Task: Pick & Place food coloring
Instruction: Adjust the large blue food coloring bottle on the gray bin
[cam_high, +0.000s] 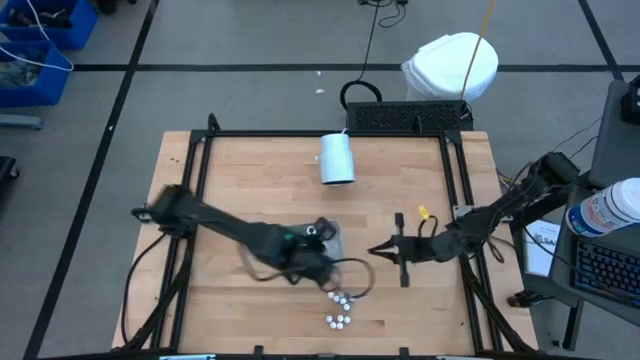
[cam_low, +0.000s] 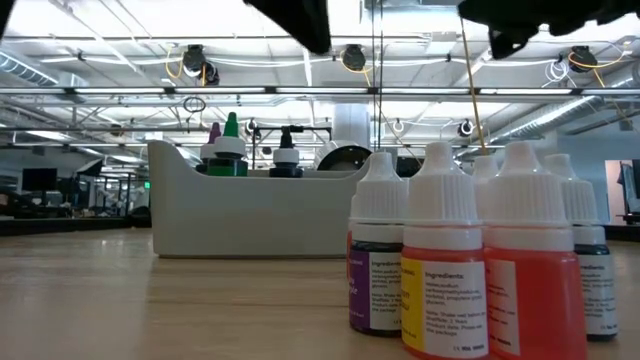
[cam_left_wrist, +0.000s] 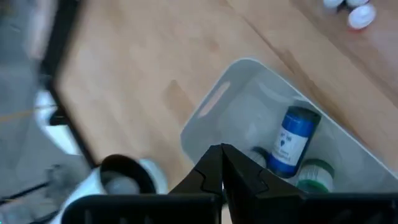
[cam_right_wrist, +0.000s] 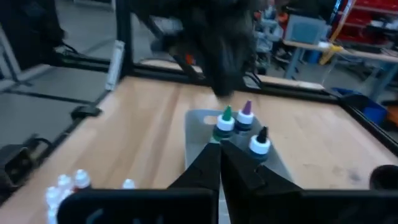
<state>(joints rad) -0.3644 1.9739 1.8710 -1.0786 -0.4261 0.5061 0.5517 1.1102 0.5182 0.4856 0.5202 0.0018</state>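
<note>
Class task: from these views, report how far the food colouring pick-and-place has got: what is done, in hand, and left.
Done: several bottles already stand in the white bin.
In hand: nothing. The left end effector is shut and empty above the bin, and the right end effector is shut and empty facing it.
Left: a cluster of bottles remains on the table beside the bin.

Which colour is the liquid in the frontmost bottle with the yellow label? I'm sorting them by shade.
Orange-red, in the food coloring bottle; clearest in the low view.

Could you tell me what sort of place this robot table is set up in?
Most likely a robotics lab or workshop in an industrial hall: exposed ceiling trusses with hanging lamps, blue parts bins on the floor, and a keyboard beside the wooden table.
</note>
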